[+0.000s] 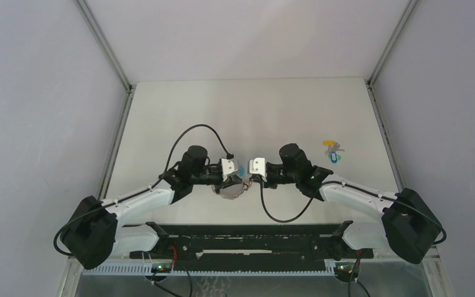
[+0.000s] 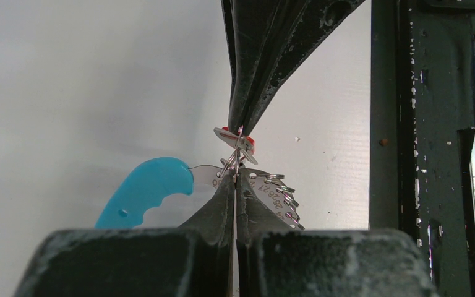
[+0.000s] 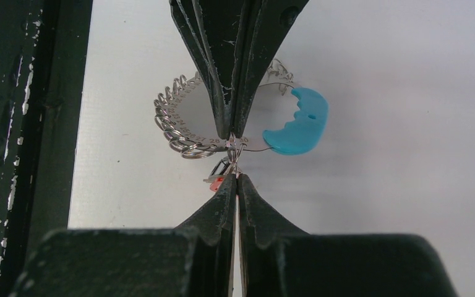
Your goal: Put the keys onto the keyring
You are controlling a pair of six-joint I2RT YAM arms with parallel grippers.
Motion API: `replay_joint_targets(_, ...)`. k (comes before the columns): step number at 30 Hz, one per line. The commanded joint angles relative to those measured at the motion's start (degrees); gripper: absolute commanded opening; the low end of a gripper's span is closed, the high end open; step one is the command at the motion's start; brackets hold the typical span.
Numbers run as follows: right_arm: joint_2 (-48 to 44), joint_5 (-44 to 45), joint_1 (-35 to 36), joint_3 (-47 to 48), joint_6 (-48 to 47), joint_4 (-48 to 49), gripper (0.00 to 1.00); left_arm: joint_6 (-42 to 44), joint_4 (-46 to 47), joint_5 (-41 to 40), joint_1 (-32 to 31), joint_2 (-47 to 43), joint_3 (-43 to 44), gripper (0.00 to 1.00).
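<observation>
The keyring is a silvery loop of small rings with a bright blue curved plastic segment. It hangs between both grippers at the table's middle. My left gripper is shut on the loop's metal band beside the blue segment. My right gripper is shut on the red-headed key, tip to tip with the left gripper. The red key touches the loop by its small split ring. The yellow key and the blue-teal key lie on the table at the right.
A black rail runs along the near edge in front of the arm bases; it also shows in the left wrist view. Grey walls enclose the white table on three sides.
</observation>
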Motion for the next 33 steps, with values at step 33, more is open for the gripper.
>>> replay_joint_targets(33, 0.02, -1.42, 1.03, 3.38, -0.68, 0.04, 0.0, 0.64, 1.59, 2.67, -0.59, 0.31, 0.97, 0.0)
